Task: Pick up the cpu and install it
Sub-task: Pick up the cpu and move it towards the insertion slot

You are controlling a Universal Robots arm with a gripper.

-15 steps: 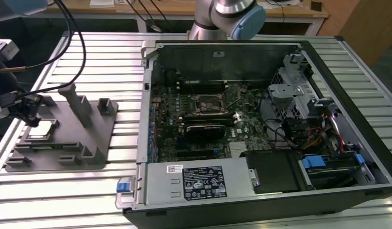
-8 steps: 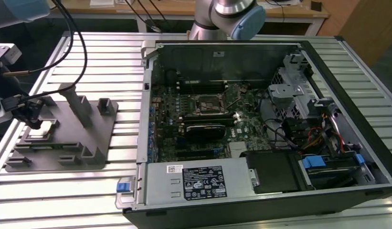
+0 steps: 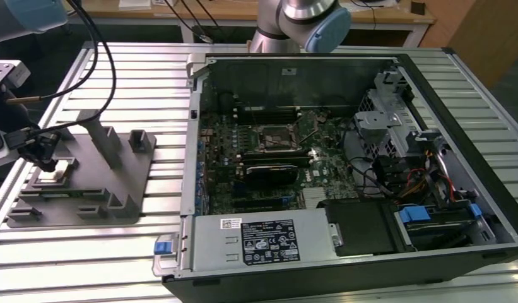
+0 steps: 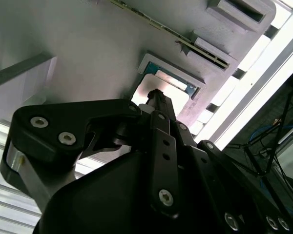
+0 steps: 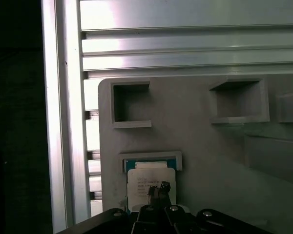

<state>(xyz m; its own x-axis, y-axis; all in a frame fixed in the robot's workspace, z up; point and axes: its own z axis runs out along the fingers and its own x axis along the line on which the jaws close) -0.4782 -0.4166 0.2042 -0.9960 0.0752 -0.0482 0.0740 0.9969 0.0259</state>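
The cpu [image 5: 147, 178] is a small square chip with a silvery top plate, lying in a shallow pocket of the grey fixture plate [image 5: 195, 141]. In the exterior view, the cpu [image 3: 57, 173] sits at the plate's [image 3: 90, 189] left end. My gripper [image 3: 45, 163] hangs right over it. In both wrist views, the narrow black fingertips [image 5: 159, 188] are drawn together, and they point down at the middle of the chip's top plate [image 4: 172, 93]. They are at or just above its surface, not around its edges. My gripper [image 4: 156, 95] is shut with nothing between its fingers.
An open computer case [image 3: 460, 126] lies on the slatted aluminium table [image 3: 115, 259] at the exterior view's right. Inside it is the motherboard with its black socket frame [image 3: 273, 136]. Upright grey blocks [image 3: 103, 139] rise from the fixture plate beside my gripper. Cables [image 3: 90, 57] hang above.
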